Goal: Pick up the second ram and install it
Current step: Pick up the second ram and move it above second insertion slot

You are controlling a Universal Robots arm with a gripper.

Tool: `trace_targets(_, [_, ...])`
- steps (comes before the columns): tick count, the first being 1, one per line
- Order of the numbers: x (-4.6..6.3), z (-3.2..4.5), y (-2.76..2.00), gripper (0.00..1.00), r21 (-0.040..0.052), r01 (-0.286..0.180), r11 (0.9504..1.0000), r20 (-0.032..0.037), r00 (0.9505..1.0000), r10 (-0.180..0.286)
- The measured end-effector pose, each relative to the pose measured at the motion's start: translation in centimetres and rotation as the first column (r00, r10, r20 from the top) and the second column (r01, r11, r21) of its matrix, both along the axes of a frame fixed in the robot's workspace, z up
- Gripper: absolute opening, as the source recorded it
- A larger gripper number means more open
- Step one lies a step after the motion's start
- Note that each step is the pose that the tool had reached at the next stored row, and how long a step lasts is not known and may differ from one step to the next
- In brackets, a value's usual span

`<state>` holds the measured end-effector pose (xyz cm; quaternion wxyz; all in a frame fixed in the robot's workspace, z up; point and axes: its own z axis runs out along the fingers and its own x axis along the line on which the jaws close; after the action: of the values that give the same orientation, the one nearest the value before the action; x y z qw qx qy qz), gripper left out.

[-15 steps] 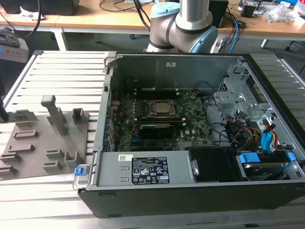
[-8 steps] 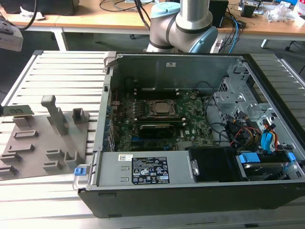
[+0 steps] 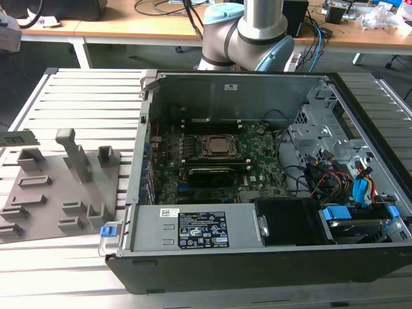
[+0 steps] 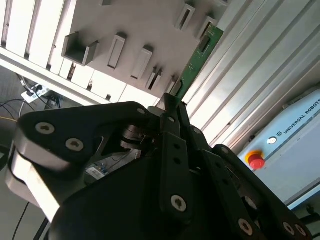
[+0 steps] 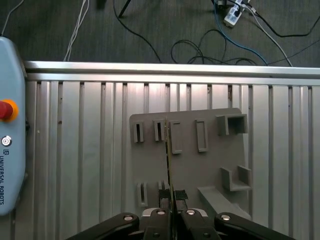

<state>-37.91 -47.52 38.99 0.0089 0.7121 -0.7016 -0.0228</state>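
Observation:
The second ram (image 4: 197, 55) is a thin green stick, and my gripper (image 4: 172, 102) is shut on one end of it. In the first wrist view the ram (image 5: 168, 155) appears edge-on, pinched in my gripper (image 5: 170, 196), above the grey slotted tray (image 5: 210, 165). The exterior view shows the ram (image 3: 19, 137) hanging level in the air over the tray (image 3: 51, 206) at that view's far left, well away from the green motherboard (image 3: 257, 170) inside the open computer case (image 3: 257, 257).
The tray lies on a slatted metal table (image 3: 84, 103) and carries upright grey holders (image 3: 74, 154). Inside the case are a processor socket (image 3: 219, 147), drive cages and cables (image 3: 335, 167). The arm's base (image 3: 248, 32) stands behind the case. A control pendant with a red button (image 5: 6, 110) lies by the table.

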Motion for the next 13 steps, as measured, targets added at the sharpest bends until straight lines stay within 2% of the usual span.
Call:
trace_targets(7, [0.0,1.27,0.0,0.14,-0.0001,0.0,1.0,0.0,1.0,0.0])
trace_targets(13, [0.0,2.73,0.01,0.14,-0.0001,0.0,1.0,0.0,1.0,0.0])
